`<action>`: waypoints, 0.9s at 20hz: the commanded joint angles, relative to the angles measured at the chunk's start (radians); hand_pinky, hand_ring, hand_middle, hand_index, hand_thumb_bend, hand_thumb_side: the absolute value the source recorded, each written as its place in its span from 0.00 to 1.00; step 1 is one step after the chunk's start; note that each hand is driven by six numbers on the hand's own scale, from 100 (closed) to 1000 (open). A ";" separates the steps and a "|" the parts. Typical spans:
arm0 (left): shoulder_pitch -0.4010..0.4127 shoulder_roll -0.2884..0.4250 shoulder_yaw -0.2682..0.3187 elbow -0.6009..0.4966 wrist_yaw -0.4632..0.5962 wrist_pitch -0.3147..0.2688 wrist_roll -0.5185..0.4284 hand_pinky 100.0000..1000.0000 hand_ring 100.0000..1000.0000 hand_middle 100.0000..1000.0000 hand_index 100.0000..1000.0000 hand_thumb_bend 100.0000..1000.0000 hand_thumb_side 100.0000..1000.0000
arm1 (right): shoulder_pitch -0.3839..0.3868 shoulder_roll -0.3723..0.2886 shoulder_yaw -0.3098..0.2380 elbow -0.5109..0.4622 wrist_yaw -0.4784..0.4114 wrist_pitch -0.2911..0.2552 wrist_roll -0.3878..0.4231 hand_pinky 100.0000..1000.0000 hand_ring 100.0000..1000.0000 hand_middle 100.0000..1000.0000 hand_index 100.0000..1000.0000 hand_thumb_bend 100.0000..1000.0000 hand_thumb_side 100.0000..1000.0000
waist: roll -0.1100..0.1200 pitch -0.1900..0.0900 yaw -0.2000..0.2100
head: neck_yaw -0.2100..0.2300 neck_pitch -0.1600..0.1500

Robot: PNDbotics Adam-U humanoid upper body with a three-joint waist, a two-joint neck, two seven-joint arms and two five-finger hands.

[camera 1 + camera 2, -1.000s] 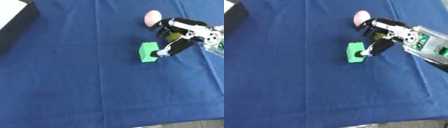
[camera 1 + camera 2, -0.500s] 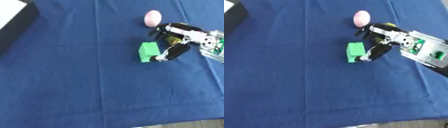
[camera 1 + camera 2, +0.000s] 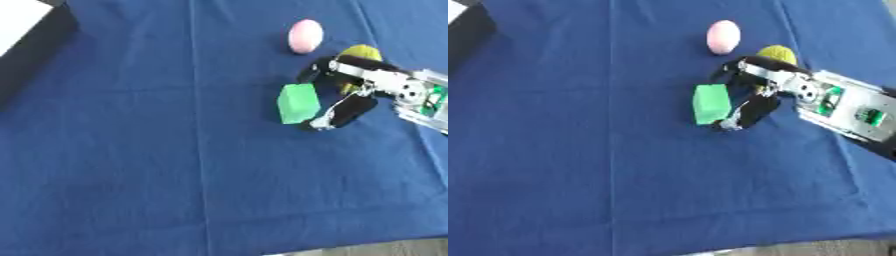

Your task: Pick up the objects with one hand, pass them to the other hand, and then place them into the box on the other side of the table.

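The right hand (image 3: 756, 97) reaches in from the right edge with its fingers and thumb spread into an open cradle around the near side of the green block (image 3: 710, 103): a dark finger arches over the block's far corner and the thumb tip lies at its near corner, so the block sits just inside the gap, touched or nearly touched but not yet pinched. Compared with a second ago the hand has slid down toward the block's near end and its thumb has swung under that corner, while the block lies on the cloth in about the same place; I judge this the closing stage of the first grasp, with lifting, the hand-over and the drop all still ahead. Just behind the hand, partly hidden by its fingers, is a yellow-green rounded object (image 3: 360, 52), and a little farther beyond that lies a pink egg-shaped object (image 3: 304, 36), apart from both. All rest on the blue tablecloth (image 3: 175, 165). Well away across the table from the hand, at the far-left corner, is the dark box (image 3: 35, 47) with a pale inside, the likely destination. The left hand shows in neither view, so the pass has no receiver in place yet.
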 commanded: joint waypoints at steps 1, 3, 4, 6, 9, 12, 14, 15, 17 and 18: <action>-0.009 0.020 0.002 -0.017 0.002 0.000 -0.001 0.69 0.49 0.51 0.70 0.05 0.80 | -0.004 -0.020 -0.004 -0.006 0.005 0.005 -0.013 0.80 0.77 0.84 0.79 0.54 0.08 | 0.002 -0.015 0.001 | -0.003 -0.012; -0.010 0.020 0.002 -0.017 0.002 0.001 -0.001 0.69 0.49 0.51 0.70 0.05 0.79 | -0.004 -0.018 0.000 -0.006 0.002 0.005 -0.021 0.80 0.76 0.83 0.78 0.53 0.07 | 0.002 -0.014 0.002 | -0.004 -0.012; -0.010 0.020 0.002 -0.017 0.002 0.001 -0.002 0.69 0.49 0.51 0.70 0.05 0.79 | -0.005 -0.018 0.002 -0.006 0.000 0.006 -0.025 0.79 0.76 0.83 0.78 0.53 0.07 | 0.002 -0.014 0.003 | -0.005 -0.012; -0.011 0.020 0.001 -0.017 0.002 0.001 -0.002 0.69 0.49 0.51 0.70 0.05 0.80 | -0.006 -0.017 0.005 -0.006 -0.007 0.005 -0.034 0.76 0.75 0.81 0.76 0.51 0.07 | 0.001 -0.014 0.004 | -0.005 -0.012; -0.012 0.021 0.001 -0.017 0.002 0.002 -0.002 0.69 0.49 0.51 0.70 0.05 0.80 | -0.009 -0.016 0.007 -0.006 -0.022 0.005 -0.052 0.74 0.73 0.80 0.75 0.49 0.05 | 0.001 -0.013 0.005 | -0.006 -0.012; -0.012 0.021 -0.001 -0.017 0.002 0.003 -0.003 0.69 0.49 0.51 0.70 0.05 0.80 | -0.010 -0.015 0.009 -0.006 -0.039 0.007 -0.072 0.71 0.71 0.76 0.71 0.44 0.03 | 0.001 -0.013 0.007 | -0.007 -0.012; -0.012 0.021 -0.002 -0.017 0.002 0.004 -0.003 0.69 0.49 0.52 0.70 0.05 0.80 | -0.009 -0.016 0.012 -0.006 -0.048 0.008 -0.080 0.70 0.70 0.74 0.69 0.40 0.04 | 0.000 -0.012 0.008 | -0.007 -0.011; -0.012 0.021 -0.002 -0.017 0.001 0.004 -0.003 0.69 0.49 0.52 0.70 0.05 0.80 | -0.009 -0.016 0.012 -0.006 -0.050 0.008 -0.083 0.70 0.70 0.74 0.69 0.39 0.04 | 0.000 -0.012 0.008 | -0.007 -0.011; -0.012 0.022 -0.002 -0.017 0.001 0.004 -0.003 0.69 0.49 0.52 0.70 0.05 0.80 | -0.010 -0.017 0.012 -0.006 -0.053 0.008 -0.085 0.71 0.70 0.73 0.68 0.37 0.02 | 0.000 -0.012 0.008 | -0.007 -0.010; -0.013 0.022 -0.002 -0.017 0.001 0.004 -0.004 0.69 0.49 0.52 0.70 0.05 0.80 | -0.010 -0.018 0.012 -0.006 -0.053 0.009 -0.085 0.71 0.69 0.73 0.67 0.37 0.01 | 0.000 -0.012 0.008 | -0.007 -0.010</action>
